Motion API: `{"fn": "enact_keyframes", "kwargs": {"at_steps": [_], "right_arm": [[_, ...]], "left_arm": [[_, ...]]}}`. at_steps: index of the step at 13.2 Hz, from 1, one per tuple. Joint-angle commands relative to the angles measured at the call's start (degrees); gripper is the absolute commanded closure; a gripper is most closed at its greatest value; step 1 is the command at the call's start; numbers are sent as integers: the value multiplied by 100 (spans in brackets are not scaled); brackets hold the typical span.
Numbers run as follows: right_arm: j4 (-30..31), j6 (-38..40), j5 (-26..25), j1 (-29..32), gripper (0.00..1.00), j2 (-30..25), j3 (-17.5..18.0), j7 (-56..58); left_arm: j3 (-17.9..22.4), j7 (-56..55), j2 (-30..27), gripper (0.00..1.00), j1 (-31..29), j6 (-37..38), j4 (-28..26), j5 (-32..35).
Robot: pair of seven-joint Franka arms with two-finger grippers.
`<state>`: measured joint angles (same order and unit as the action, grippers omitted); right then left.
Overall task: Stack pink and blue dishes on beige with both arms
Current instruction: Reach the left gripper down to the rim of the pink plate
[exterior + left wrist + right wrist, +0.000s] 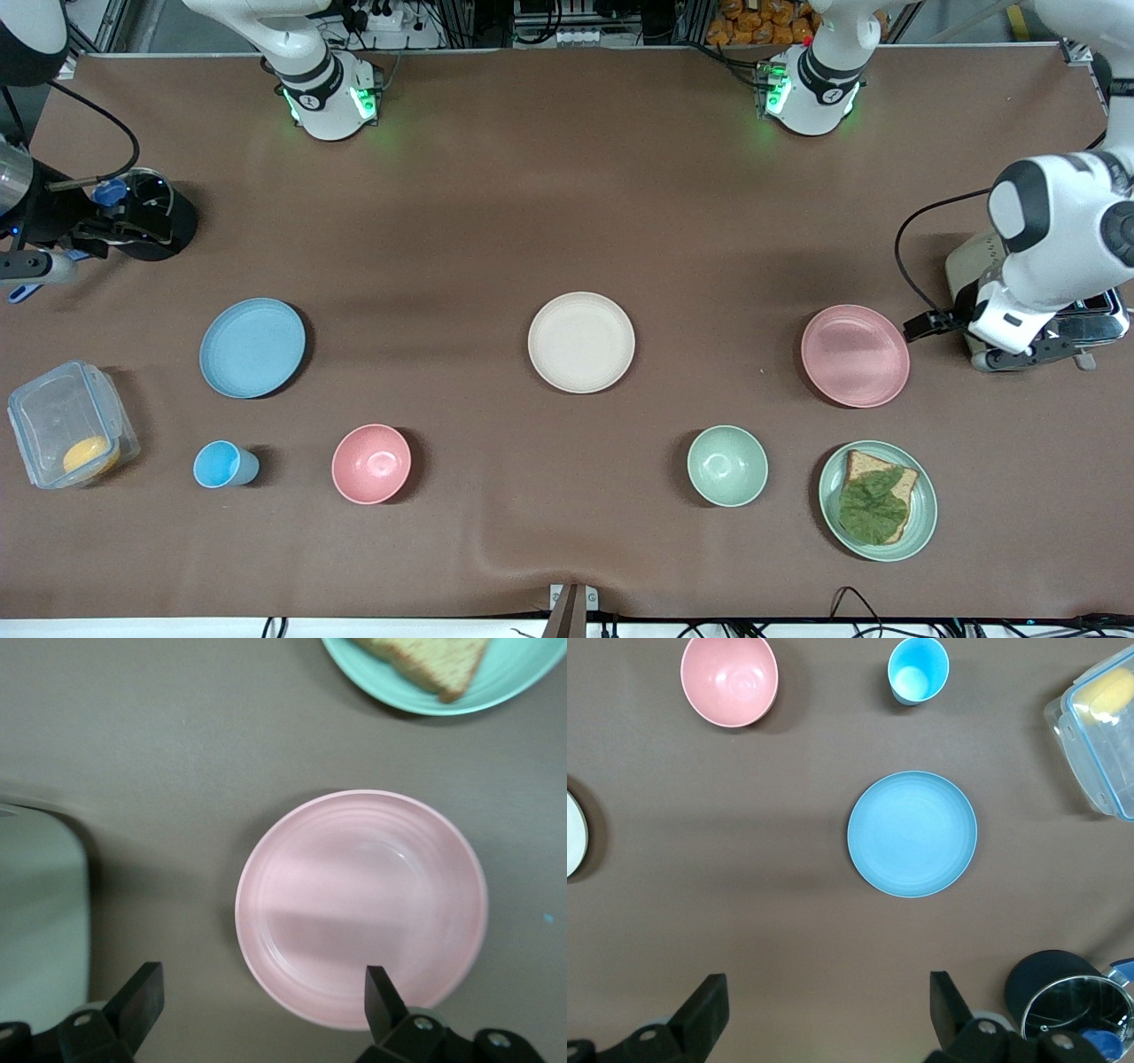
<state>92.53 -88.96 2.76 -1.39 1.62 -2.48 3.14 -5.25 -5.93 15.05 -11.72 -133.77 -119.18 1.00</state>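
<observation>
The beige plate (581, 342) lies in the middle of the table, with the blue plate (252, 347) toward the right arm's end and the pink plate (855, 355) toward the left arm's end. The front view shows both tools' fingers. The wrist views show them too: the left gripper (263, 999) hangs spread wide over the pink plate's edge, and the right gripper (829, 1007) is spread over bare table near the blue plate, holding nothing.
</observation>
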Motion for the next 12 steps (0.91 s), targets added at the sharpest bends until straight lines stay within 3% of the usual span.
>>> {"fn": "enact_keyframes", "kwargs": {"at_steps": [1, 9, 10, 12], "right_arm": [[2, 54, -109, -63, 0, -57, 28, -112], [11, 54, -109, -89, 0, -48, 28, -121], [20, 62, -109, -89, 0, -48, 28, -121], [29, 89, -101, -98, 0, -48, 37, -112]], "left_arm": [[-29, -21, 419, 0, -207, -446, -8, -30], [-47, -22, 1185, 0, -199, -1160, 27, -65], [-47, -22, 1185, 6, -199, -1160, 27, -65], [-47, -22, 1193, 35, -207, -1160, 18, -65]]}}
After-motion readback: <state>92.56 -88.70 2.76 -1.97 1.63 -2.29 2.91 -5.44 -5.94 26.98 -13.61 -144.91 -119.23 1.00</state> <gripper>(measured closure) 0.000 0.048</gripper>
